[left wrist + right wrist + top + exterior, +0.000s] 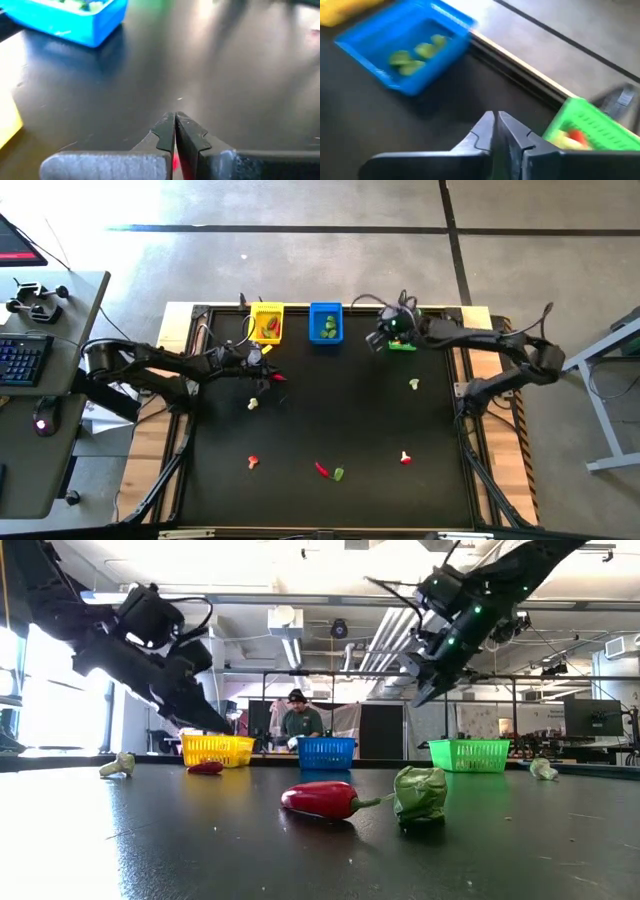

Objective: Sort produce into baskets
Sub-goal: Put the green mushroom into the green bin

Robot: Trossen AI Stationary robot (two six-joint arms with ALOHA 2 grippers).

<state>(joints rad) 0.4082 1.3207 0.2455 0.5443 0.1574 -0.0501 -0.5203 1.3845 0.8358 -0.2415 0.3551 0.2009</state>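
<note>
At the high view's upper right, the right gripper [378, 340] hangs closed and empty beside the bright green plastic basket [403, 345] – apparently just after a drop – while the left gripper [268, 373], closed and empty above a slim red chilli [175, 162], sits below the yellow basket [266, 323].

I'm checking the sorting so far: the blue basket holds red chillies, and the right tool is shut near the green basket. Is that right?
Not quite. The blue basket holds green pieces, not red chillies; the right wrist view shows this. The rest stands: the right tool is shut near the green basket.
</note>
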